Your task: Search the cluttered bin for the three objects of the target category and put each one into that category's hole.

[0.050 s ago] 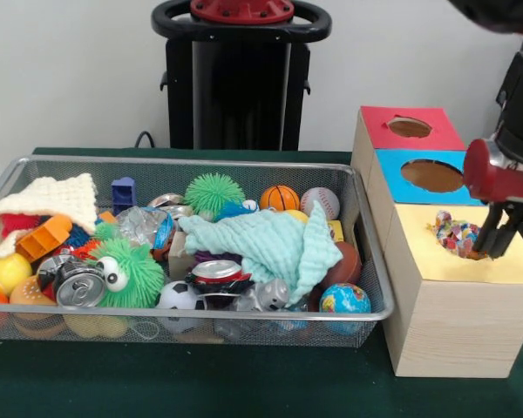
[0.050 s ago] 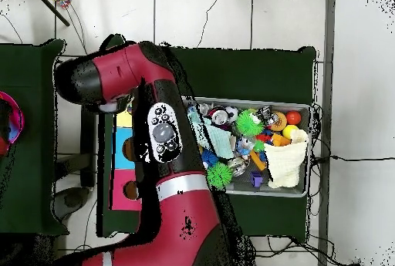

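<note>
Gripper (image 1: 492, 233) at right of frame, fingers pinching crumpled foil wad (image 1: 454, 233) over yellow box (image 1: 497, 261), likely for drop into hole.

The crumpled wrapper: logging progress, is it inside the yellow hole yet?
Not fully: the crumpled wrapper shows above the yellow box, at the hand.

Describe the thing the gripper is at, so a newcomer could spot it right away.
Start at the row of three wooden boxes right of the wire bin, and take the nearest, yellow-topped box. At its top, under the gripper, sits a crumpled multicoloured wad. It is the only item outside the bin.
</note>
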You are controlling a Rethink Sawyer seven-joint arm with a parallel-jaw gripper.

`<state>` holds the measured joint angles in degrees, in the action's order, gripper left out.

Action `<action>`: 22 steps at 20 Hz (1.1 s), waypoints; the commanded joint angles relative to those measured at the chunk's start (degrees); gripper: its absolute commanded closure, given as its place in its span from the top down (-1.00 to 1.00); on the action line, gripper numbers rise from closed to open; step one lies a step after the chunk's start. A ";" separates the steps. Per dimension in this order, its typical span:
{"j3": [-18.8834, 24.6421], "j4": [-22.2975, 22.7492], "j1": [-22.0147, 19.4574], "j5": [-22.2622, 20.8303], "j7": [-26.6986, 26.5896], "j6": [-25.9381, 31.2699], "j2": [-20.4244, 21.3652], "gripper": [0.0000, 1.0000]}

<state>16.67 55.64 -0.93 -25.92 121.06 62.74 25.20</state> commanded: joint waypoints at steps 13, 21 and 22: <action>0.61 5.77 -1.44 0.53 -9.87 0.56 6.59 -1.00; -1.00 6.15 -0.34 -2.25 -9.11 0.01 5.50 -1.00; -1.31 5.94 0.01 -2.82 -9.10 0.02 5.23 -1.00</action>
<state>16.24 55.65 -0.90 -25.77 121.06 56.83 31.51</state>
